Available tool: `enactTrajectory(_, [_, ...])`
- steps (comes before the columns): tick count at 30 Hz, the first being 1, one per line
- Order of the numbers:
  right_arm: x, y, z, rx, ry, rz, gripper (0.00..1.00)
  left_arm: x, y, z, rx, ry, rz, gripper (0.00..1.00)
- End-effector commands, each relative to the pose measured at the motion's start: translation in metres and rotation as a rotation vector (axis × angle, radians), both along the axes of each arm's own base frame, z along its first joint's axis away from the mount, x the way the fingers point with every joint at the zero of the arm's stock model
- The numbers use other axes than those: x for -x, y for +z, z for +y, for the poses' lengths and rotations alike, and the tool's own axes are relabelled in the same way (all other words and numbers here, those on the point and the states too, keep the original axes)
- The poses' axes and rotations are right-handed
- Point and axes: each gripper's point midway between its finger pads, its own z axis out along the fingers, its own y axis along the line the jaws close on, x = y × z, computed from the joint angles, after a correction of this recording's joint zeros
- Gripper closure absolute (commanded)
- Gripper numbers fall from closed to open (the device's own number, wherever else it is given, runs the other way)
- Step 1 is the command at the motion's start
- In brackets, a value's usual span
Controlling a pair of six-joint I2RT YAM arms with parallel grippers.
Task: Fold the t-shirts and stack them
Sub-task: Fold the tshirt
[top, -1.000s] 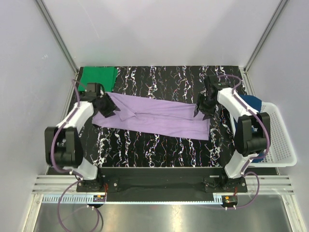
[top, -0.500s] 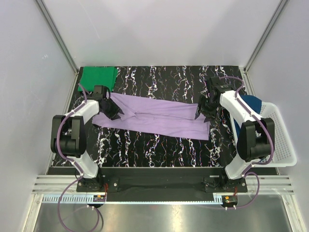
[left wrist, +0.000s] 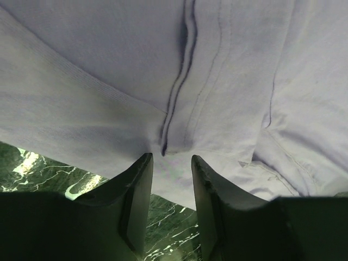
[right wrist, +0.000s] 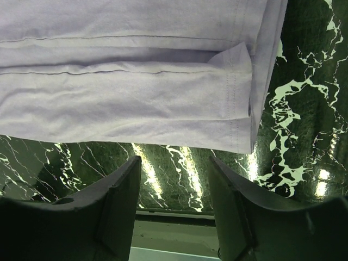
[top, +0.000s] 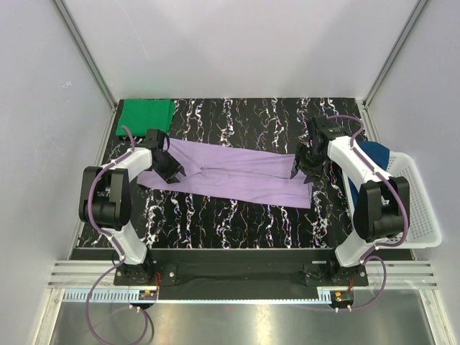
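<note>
**Operator:** My left gripper (left wrist: 169, 159) has its fingers part-way apart, with the tips down at the edge of the lavender t-shirt (left wrist: 217, 81), right under a dark crease. The gap between them looks free. I can't tell whether any cloth is nipped at the very tips.

**Observer:** And the other one?

**Operator:** My right gripper (right wrist: 174, 163) stands wider and holds nothing. It hangs over the shirt's right end.

**Observer:** How are your arms set?

**Operator:** My left arm (top: 122, 169) is bent at the elbow by the table's left edge, its forearm reaching in to the shirt's left end. My right arm (top: 352, 154) mirrors it, with its elbow beside the white basket (top: 420, 215) and its wrist over the shirt's right end.

**Observer:** Where do the shirts lie?

**Operator:** I see the lavender one folded into a long strip across the middle of the table, slightly slanted, its right end nearer to me. The green t-shirt (top: 146, 115) lies folded flat at the far left corner. The dark blue t-shirt (top: 374, 152) sits at the basket's far end, partly hidden by my right arm.
</note>
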Motion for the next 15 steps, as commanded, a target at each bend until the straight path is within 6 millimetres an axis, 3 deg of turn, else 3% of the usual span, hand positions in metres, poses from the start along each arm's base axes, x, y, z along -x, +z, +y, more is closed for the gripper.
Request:
enactTrajectory(1, [-0.001,0.015,0.005,-0.025,0.014,-0.055,0.41,-0.018,0.009,0.006,-0.036,0.018,-0.037,0.61])
enactTrajectory(7, [-0.001,0.016,0.004,-0.019,0.019,-0.058,0.41,-0.023,0.005,0.005,-0.032,0.018,-0.041,0.64])
enactTrajectory(14, [0.003,0.013,0.005,-0.023,0.025,-0.048,0.41,-0.032,0.006,0.002,-0.023,0.018,-0.060,0.78])
enactTrajectory(15, [0.003,0.013,0.005,-0.023,0.026,-0.048,0.41,-0.032,0.006,0.002,-0.023,0.018,-0.065,0.84])
